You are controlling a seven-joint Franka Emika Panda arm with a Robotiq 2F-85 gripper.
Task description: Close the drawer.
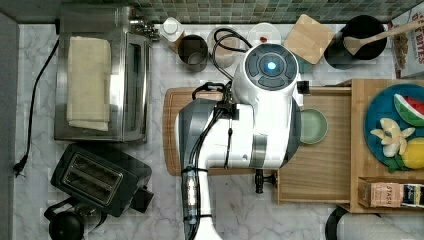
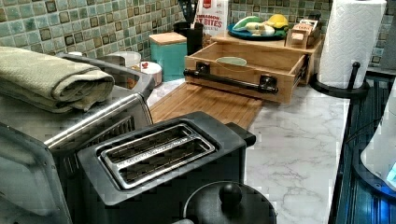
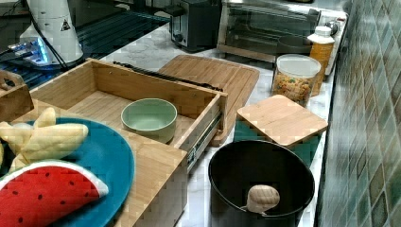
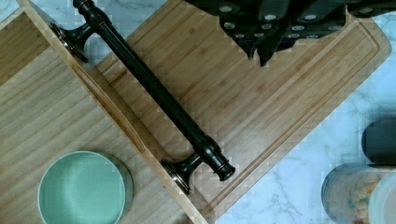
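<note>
While open, drawer [image 4: 56, 116] below jaws.

Black toaster [image 2: 163, 158], folded towel [image 2: 51, 77] on toaster oven [image 1: 100, 80], paper towel roll [image 2: 352, 42].

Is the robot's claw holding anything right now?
No. The gripper hangs above the cutting board, apart from the drawer's handle, holding nothing.
</note>
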